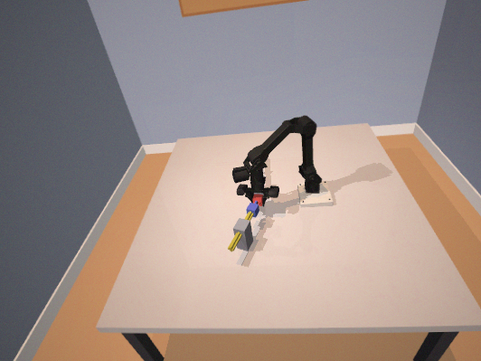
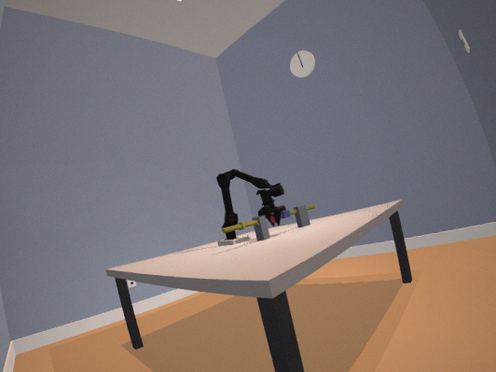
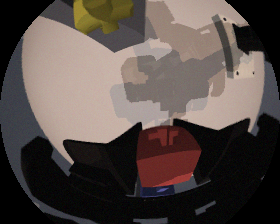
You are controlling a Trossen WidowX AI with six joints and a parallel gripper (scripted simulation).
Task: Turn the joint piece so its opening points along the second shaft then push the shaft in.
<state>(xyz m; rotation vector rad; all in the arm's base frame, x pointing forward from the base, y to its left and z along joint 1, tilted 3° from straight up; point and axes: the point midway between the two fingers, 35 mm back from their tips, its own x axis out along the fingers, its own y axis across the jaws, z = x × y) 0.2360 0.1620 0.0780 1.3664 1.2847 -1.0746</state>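
Note:
My gripper [image 1: 258, 202] [image 2: 274, 220] [image 3: 158, 123] is shut on the red joint piece [image 1: 257, 198] [image 2: 272, 219] [image 3: 169, 165], one finger on each side. A cross-shaped recess shows on its upper face in the wrist view. The blue hinge part [image 1: 252, 209] [image 2: 285, 214] [image 3: 158, 191] joins it to the first yellow shaft [image 1: 234, 242] [image 2: 311, 207], which runs through a grey block [image 1: 246, 238] [image 2: 303, 216]. The second yellow shaft [image 2: 239, 227] [image 3: 102, 14] sits in the other grey block [image 2: 262, 229] [image 3: 131, 31], its near end apart from the joint piece. Their exact alignment cannot be told.
The arm's pale base plate [image 1: 316, 198] [image 2: 227, 242] [image 3: 243, 70] stands on the table [image 1: 316, 283] [image 2: 205, 270] beside the blocks. The two grey blocks stand on either side of my gripper. The arm hides the second block in the top view.

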